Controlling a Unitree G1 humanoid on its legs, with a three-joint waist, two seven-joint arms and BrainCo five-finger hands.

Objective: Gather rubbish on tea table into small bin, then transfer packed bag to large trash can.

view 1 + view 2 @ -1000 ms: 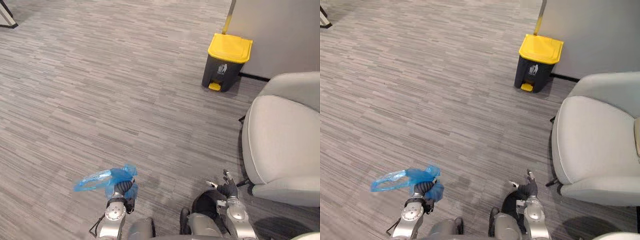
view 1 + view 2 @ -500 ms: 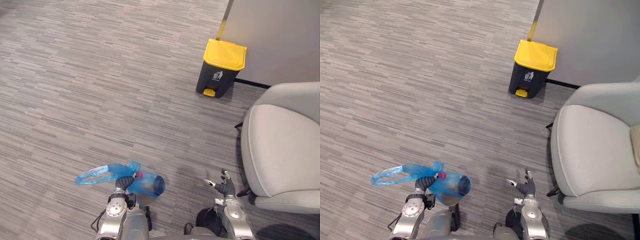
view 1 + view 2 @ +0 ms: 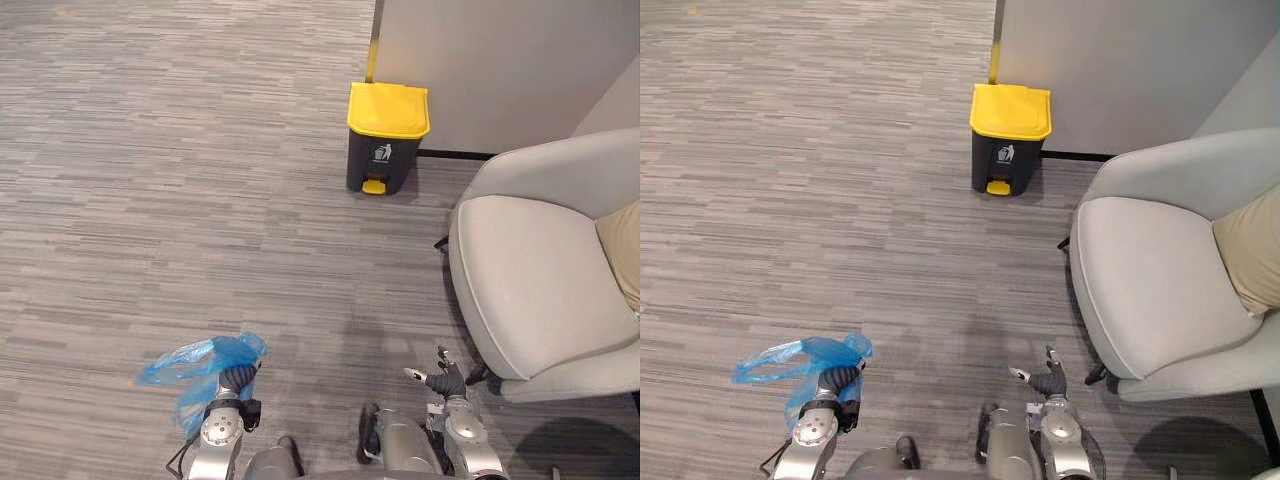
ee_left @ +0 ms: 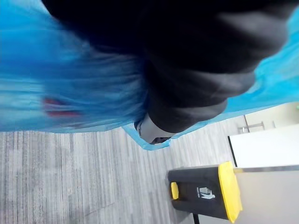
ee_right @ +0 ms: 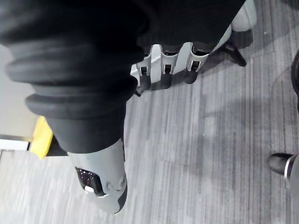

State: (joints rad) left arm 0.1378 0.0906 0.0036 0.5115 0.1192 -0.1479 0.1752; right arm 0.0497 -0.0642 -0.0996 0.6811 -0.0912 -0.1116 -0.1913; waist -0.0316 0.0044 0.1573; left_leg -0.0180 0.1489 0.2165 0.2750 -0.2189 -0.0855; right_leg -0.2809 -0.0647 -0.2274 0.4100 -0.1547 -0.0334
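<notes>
View's swung, yellow-lidded trash can (image 3: 386,138) now nearer centre, so robot's prob. lining up for drop-off w/ left hand (image 3: 236,379) clenched on blue bag (image 3: 192,362), right hand (image 3: 443,381) slack & empty.

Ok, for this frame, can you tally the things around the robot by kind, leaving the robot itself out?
blue bag: 1, held in the left hand
trash can: 1, dark with a yellow lid, shut
armchair: 1, grey
cushion: 1, beige, on the armchair
Total: 4
</notes>
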